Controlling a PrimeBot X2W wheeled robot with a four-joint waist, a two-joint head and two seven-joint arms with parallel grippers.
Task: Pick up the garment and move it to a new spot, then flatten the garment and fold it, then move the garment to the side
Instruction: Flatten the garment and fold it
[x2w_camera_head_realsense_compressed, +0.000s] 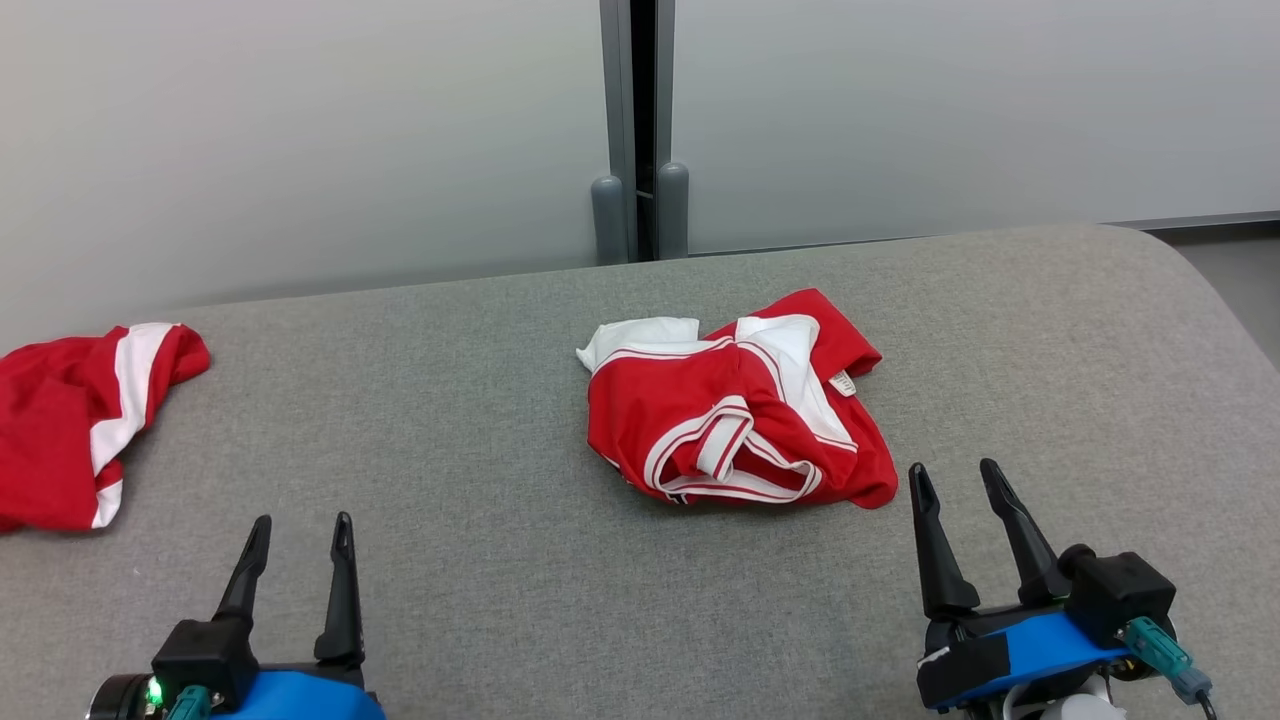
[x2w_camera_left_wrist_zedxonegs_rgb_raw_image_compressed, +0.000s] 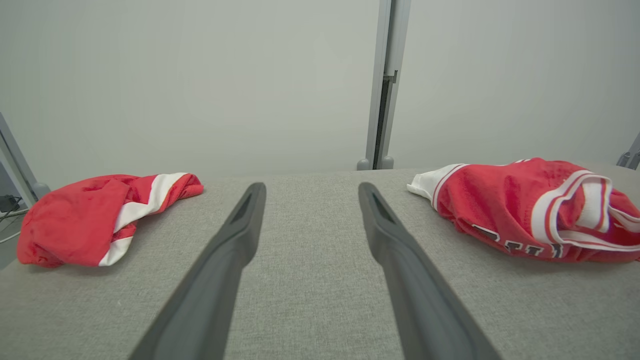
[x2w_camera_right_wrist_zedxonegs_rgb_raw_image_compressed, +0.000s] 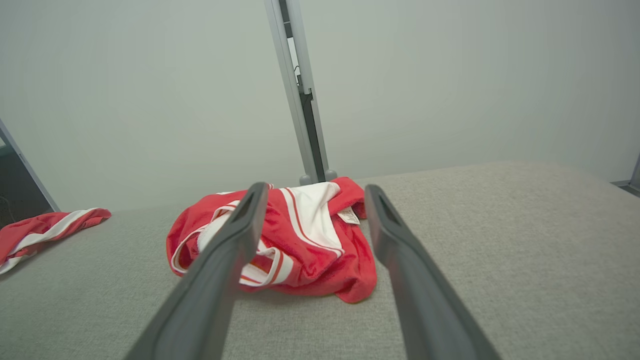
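the crumpled red jersey (x2w_camera_head_realsense_compressed: 735, 405) lies central on the table (x2w_camera_head_realsense_compressed: 450, 400), near the right gripper (x2w_camera_head_realsense_compressed: 954, 466). its jaws and those of the left gripper (x2w_camera_head_realsense_compressed: 302, 520) are spread, empty. if a pinch takes only one loose fold, the jersey may drag or slip.

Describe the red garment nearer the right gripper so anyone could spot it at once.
From the metal post at the back, drop straight down onto the grey surface: the crumpled garment lies mid-surface, ahead of the right gripper. Unlike the other red garment at the left edge, it shows a white tag and looped striped trim.
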